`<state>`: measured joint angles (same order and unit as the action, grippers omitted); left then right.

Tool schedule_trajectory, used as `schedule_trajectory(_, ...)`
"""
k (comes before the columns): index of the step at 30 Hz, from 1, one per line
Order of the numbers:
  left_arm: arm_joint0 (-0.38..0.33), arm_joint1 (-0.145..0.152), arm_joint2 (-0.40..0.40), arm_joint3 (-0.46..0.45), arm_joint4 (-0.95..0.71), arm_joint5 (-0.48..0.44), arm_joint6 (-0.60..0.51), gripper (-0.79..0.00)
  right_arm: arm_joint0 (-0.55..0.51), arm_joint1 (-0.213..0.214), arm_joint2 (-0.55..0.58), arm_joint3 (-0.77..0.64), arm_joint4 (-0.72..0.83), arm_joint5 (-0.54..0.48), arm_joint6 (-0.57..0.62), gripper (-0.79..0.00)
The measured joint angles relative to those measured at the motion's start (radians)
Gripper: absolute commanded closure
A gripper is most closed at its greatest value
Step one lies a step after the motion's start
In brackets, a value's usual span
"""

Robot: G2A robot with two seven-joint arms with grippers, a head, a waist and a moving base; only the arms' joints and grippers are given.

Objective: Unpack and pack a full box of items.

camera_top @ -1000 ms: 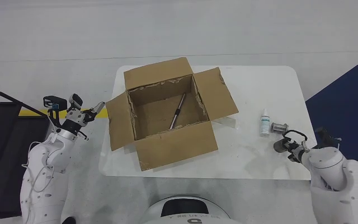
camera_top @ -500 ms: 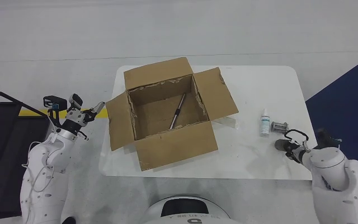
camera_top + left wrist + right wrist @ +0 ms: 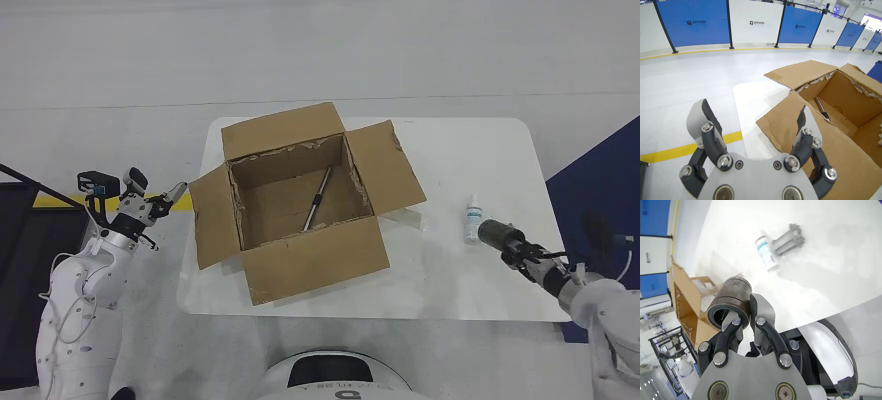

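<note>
An open cardboard box [image 3: 300, 200] stands mid-table, flaps spread, with a thin metal rod [image 3: 318, 198] lying on its floor; the rod [image 3: 821, 108] also shows inside the box [image 3: 838, 144] in the left wrist view. My right gripper [image 3: 738, 308] is shut on a dark metal cylinder [image 3: 730, 300] and holds it above the table. In the top view this gripper [image 3: 503, 241] and cylinder [image 3: 490, 233] hover just right of a small white bottle [image 3: 472, 218]. My left gripper [image 3: 753, 106] is open and holds nothing, off the table's left edge [image 3: 165, 195].
A grey toothed metal part [image 3: 789, 240] lies against the white bottle [image 3: 766, 254] on the white table [image 3: 810, 279]. The table [image 3: 470, 150] has bare surface right of the box. The box's left flap [image 3: 210, 215] overhangs the table edge near my left gripper.
My right gripper has closed on the cylinder and lifted it off the table. The left arm has not moved.
</note>
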<state>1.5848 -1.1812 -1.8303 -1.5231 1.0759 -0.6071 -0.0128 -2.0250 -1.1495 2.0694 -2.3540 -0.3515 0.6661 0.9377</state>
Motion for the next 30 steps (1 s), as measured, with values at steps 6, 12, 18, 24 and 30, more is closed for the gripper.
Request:
schedule_trajectory(6, 0.0, 0.0, 0.0, 0.0, 0.0, 0.0, 0.0, -0.785, 0.067, 0.008, -0.105, 0.004, -0.032, -0.032, -0.013, 0.0)
schedule_trajectory(12, 0.0, 0.0, 0.0, 0.0, 0.0, 0.0, 0.0, -0.785, 0.065, 0.008, -0.103, 0.004, -0.03, -0.032, -0.013, 0.0)
schedule_trajectory(18, 0.0, 0.0, 0.0, 0.0, 0.0, 0.0, 0.0, -0.785, 0.118, 0.009, -0.164, 0.032, 0.033, -0.026, -0.021, 0.0)
schedule_trajectory(24, 0.0, 0.0, 0.0, 0.0, 0.0, 0.0, 0.0, -0.785, 0.358, 0.031, -0.477, 0.004, -0.223, -0.112, 0.059, 0.0)
schedule_trajectory(30, 0.0, 0.0, 0.0, 0.0, 0.0, 0.0, 0.0, -0.785, 0.654, 0.029, -0.8, 0.022, -0.51, -0.022, 0.249, 0.0)
